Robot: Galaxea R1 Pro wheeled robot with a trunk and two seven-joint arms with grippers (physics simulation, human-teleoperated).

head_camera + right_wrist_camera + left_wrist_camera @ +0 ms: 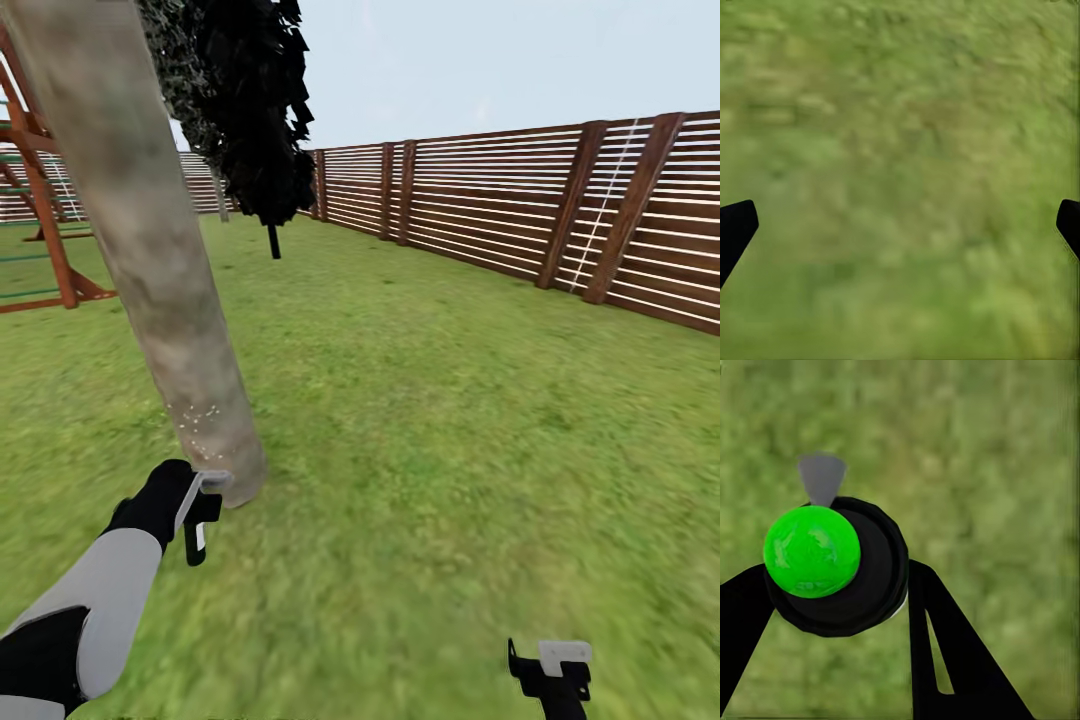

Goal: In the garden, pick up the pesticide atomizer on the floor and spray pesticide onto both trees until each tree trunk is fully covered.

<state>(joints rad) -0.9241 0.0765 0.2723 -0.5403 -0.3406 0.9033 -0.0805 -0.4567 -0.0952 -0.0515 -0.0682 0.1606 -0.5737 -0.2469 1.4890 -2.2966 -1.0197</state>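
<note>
Presently my left gripper point(200, 515) is closed around the atomizer point(844, 570), beside the trunk point(150, 250) base; its cap shows green at the wrist. White specks of pesticide point(197, 420) dot the lower bark. My right gripper point(553, 672), cut off at the frame's edge, is spread wide over grass point(900, 150).

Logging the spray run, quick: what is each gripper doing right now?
Left gripper: shut on the pesticide atomizer, beside the tree trunk.
Right gripper: open, holding nothing, over the grass.
</note>
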